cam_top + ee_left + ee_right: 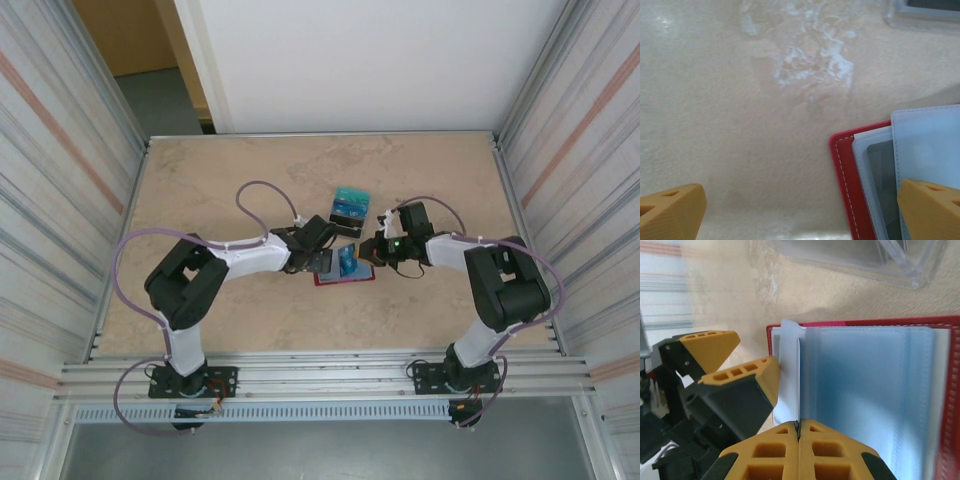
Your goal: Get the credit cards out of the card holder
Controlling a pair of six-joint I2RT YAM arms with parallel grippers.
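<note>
The red card holder (345,276) lies open on the table between my two grippers, its pale blue-grey clear pockets (865,400) facing up. My right gripper (799,426) is shut on the edge of one thin pocket leaf (791,370), which stands upright from the holder. My left gripper (800,215) is open at the holder's left corner (845,185): one finger (932,210) rests over the pockets, the other (670,212) over bare table. A dark grey card (882,175) shows inside a pocket. Teal and dark credit cards (350,206) lie stacked behind the holder.
A clear plastic case (865,260) sits on the table just beyond the holder, under the stacked cards. Metal walls (60,150) close in the marble-look table (230,160) on both sides. My left gripper's fingers (747,382) stand close to my right gripper.
</note>
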